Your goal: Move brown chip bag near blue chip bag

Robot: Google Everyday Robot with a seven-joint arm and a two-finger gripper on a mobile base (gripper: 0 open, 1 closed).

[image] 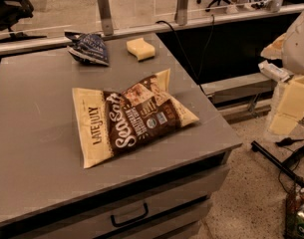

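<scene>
A grey desk (37,148) with 1 drawer handle at its front holds 3 things. The brown bag (134,117) lies flat in the middle of the desk, its long side running left to right, one cream end toward the desk's left side and the other toward its right edge. The blue bag (89,48) sits crumpled at the desk's far edge, left of centre, well apart from the brown bag. A pale yellow sponge (140,49) rests near the desk's far right corner.

The gripper (291,106) shows as a cream shape off the desk's right side, well apart from both bags. Whether it is wide or narrow cannot be told.

The brown bag looks light and puffed with air: thin glossy film, soft and slippery, with brittle chips inside. A hard pinch on its middle would likely crush them or slide off. The flat crimped seam at the right end, nearest the gripper, seems the best hold, since it is stiffer and has no chips under it. Once lifted, the bag would probably sag and swing. The blue bag is wrinkled foil, dark and dull. The desk top is smooth and matte.
</scene>
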